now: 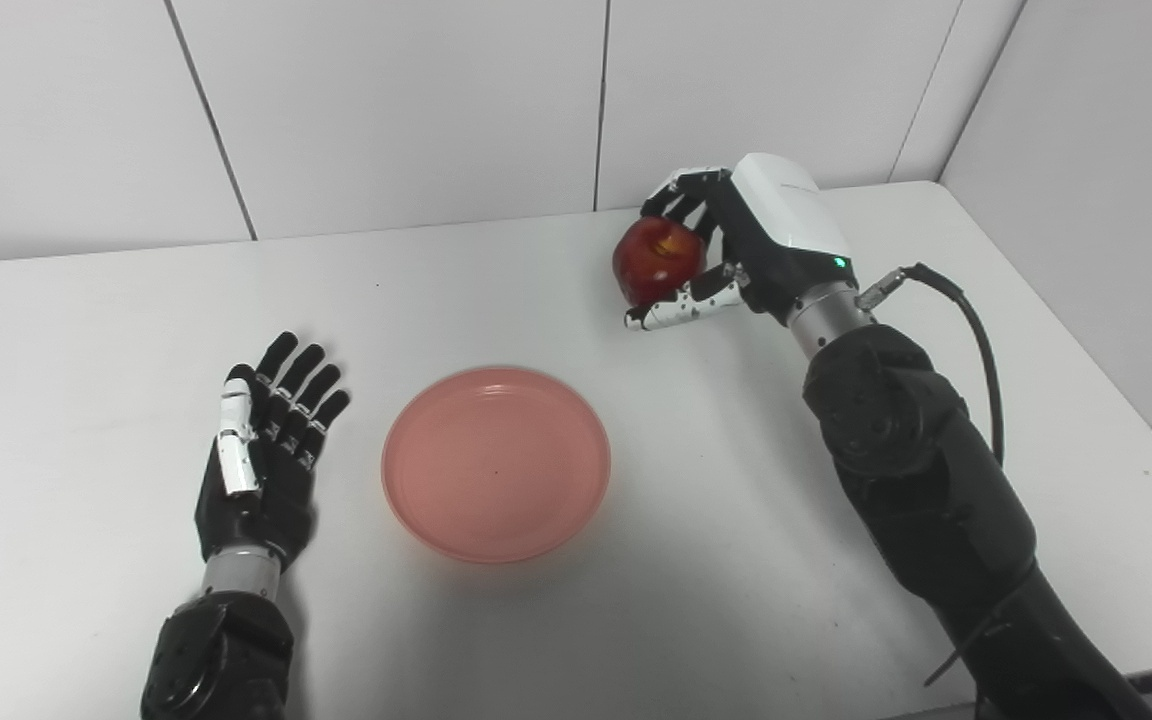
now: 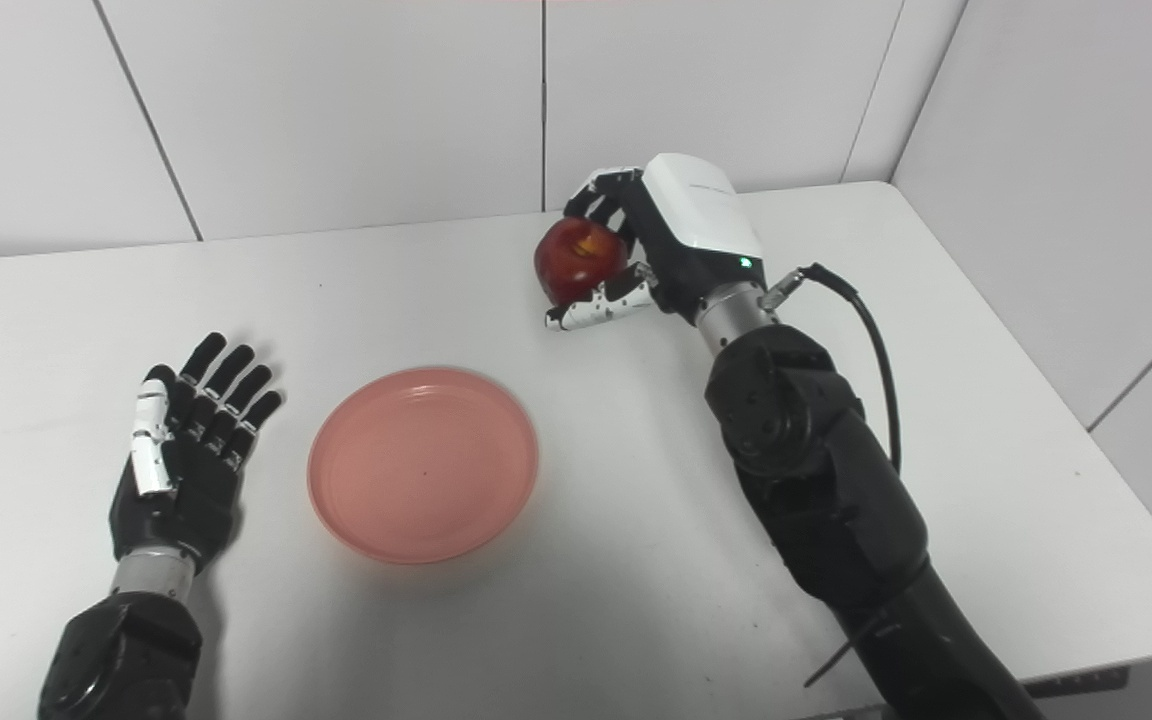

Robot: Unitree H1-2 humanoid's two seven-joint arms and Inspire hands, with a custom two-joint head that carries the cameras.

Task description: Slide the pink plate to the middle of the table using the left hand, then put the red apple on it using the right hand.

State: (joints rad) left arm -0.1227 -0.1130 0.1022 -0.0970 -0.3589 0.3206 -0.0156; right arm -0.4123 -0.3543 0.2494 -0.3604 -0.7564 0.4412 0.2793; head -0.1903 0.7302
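My right hand is curled around the glossy red apple, fingers over its far side and thumb under its near side, holding it above the white table toward the far right. The round, shallow pink plastic plate lies flat near the middle of the table, well apart from the apple, on its near left. My left hand rests just beside the plate's left edge, not touching it, fingers stretched out and holding nothing, pointing toward the far wall
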